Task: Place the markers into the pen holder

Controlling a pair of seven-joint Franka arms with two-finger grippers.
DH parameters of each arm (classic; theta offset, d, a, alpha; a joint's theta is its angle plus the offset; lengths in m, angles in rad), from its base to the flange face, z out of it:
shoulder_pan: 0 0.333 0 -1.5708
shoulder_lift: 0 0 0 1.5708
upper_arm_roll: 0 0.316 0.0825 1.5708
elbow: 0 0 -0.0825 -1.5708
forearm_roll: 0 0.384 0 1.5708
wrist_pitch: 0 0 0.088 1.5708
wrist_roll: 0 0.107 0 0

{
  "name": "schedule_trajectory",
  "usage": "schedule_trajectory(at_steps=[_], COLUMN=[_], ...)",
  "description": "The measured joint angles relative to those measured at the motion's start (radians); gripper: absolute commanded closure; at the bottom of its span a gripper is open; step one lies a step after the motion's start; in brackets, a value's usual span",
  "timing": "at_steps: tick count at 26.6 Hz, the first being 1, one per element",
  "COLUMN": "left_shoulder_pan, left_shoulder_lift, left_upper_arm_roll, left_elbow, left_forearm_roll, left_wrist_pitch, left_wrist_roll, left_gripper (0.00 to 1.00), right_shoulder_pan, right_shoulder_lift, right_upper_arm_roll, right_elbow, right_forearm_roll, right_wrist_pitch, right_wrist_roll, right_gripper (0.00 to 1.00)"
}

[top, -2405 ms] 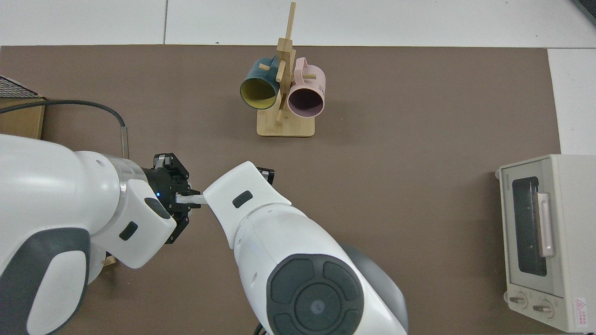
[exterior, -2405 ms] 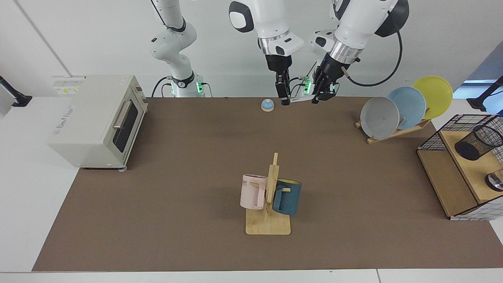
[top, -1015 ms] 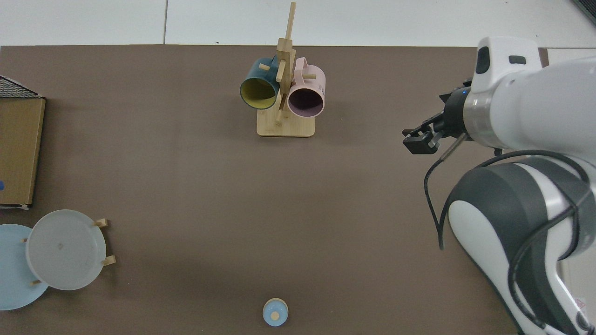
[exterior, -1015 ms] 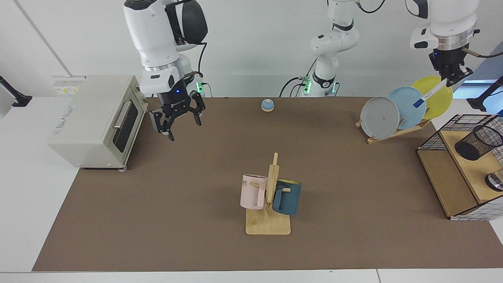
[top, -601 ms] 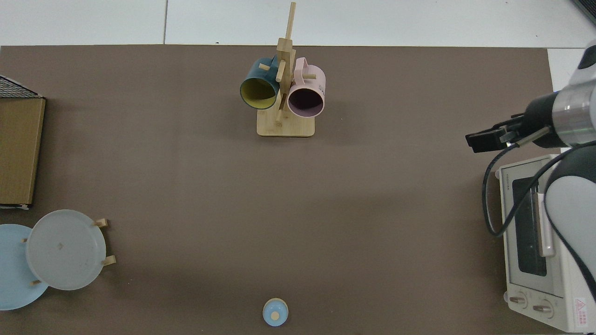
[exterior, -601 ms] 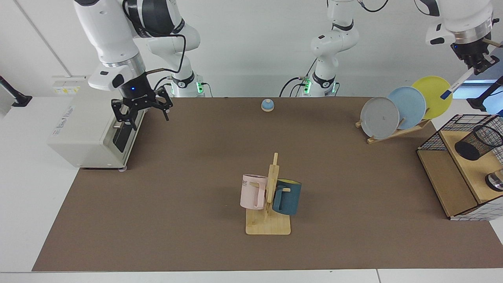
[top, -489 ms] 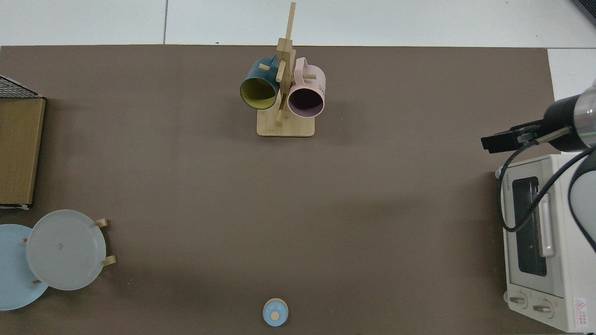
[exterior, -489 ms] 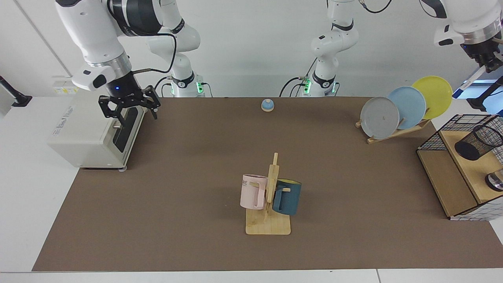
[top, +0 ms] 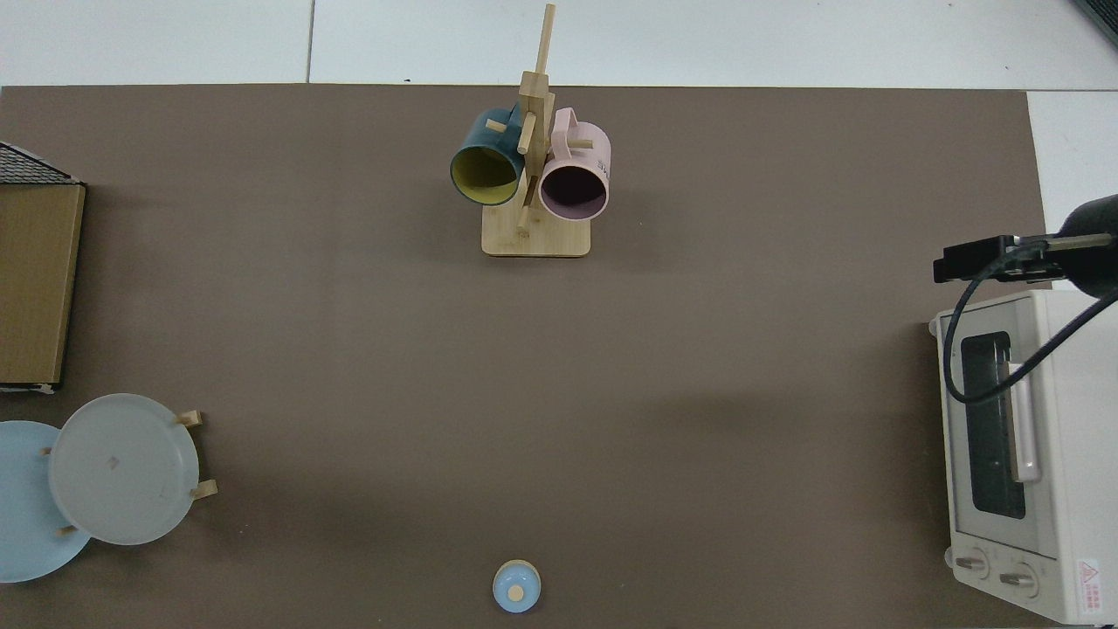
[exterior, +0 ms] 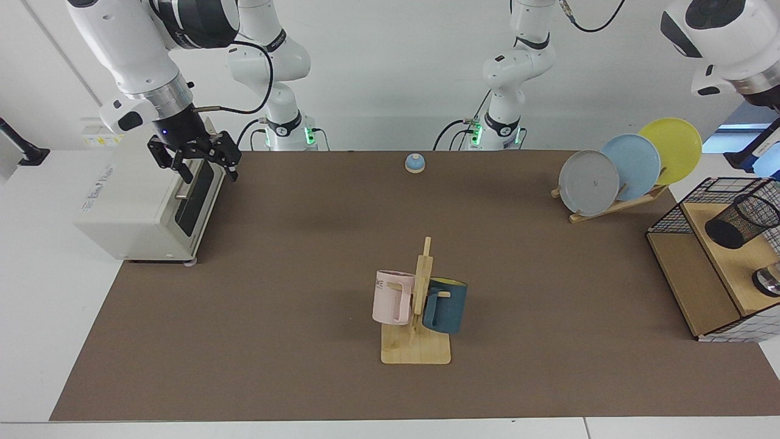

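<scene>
On the brown desk [exterior: 304, 244], the right end effector [exterior: 194, 160] hangs with fingers spread over the toaster oven [exterior: 146, 189] at the left, while the pen holder [exterior: 740, 221] lies tilted at the far right, where the left end effector is seemingly out of view.

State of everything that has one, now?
Right gripper: jaws open, at oven front.
Left gripper: out of frame.
Oven: door shut.
Pen holder: tilted, no marker visible inside.
Pink mug, blue mug: hung on mug rack.
Plates: standing in plate rack.
</scene>
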Motion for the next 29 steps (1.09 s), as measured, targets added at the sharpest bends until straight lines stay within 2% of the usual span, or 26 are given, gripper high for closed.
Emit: schedule_trajectory(at_steps=[6,9,16,22,29], left_shoulder_pan=[0.002,0.003,0.026,0.071,0.079], left_shoulder_lift=[0.073,0.089,0.130,0.144,0.147], left_upper_arm_roll=[0.000,0.006,0.030,0.033,0.032], left_elbow=[0.028,0.040,0.042,0.042,0.033], left_forearm_roll=[0.075,0.098,0.147,0.155,0.155], left_wrist_pitch=[0.067,0.102,0.167,0.196,0.206], left_wrist_roll=[-0.002,-0.002,-0.002,-0.001,0.001], left_gripper=[1.00,1.00,1.00,1.00,1.00], right_shoulder_pan=[-0.009,-0.016,-0.026,-0.026,-0.026], right_shoulder_lift=[0.000,0.000,0.000,0.000,0.000], right_upper_arm_roll=[0.000,0.001,0.002,0.005,0.005], right_elbow=[0.000,0.000,0.000,0.000,-0.001], right_forearm_roll=[-0.002,-0.029,-0.034,-0.034,-0.034], right_wrist_pitch=[0.000,0.000,0.000,0.000,0.000], right_wrist_roll=[0.064,0.067,0.067,0.068,0.068], right_gripper=[0.00,0.00,0.00,0.00,0.00])
